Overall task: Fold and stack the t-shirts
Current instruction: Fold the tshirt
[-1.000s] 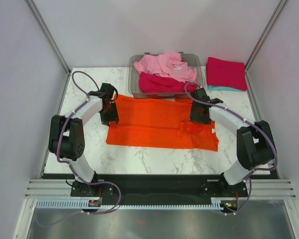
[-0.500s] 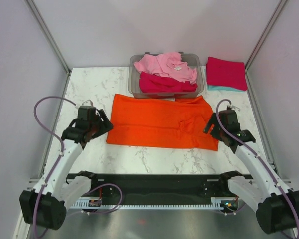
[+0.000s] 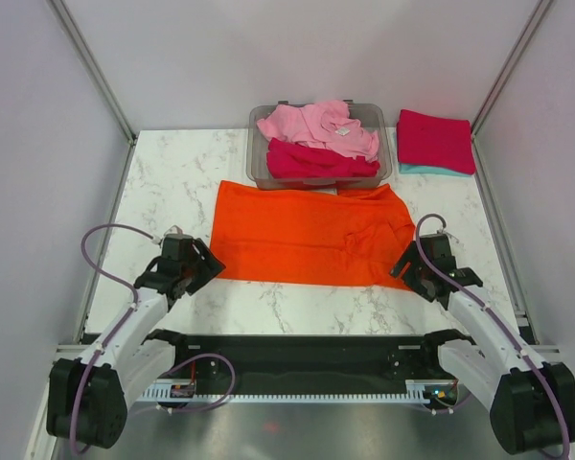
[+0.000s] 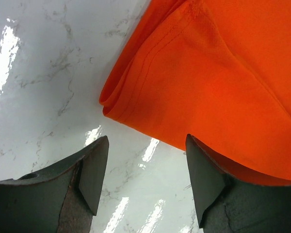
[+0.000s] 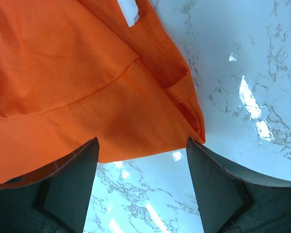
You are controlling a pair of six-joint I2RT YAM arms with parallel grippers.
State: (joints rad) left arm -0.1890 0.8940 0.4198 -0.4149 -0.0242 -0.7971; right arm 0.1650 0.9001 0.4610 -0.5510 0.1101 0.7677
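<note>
Orange t-shirt lies folded flat mid-table, just in front of the bin. Left gripper and right gripper both spread, holding nothing — one at each near corner of the shirt.

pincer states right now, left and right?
left pincer: open, holding nothing, just short of the orange t-shirt.
right pincer: open, holding nothing, at the same shirt's edge.

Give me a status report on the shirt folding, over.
Left gripper, right gripper open, empty, at near corners of orange shirt. Shirt lies flat. Bin behind, not blocking.
</note>
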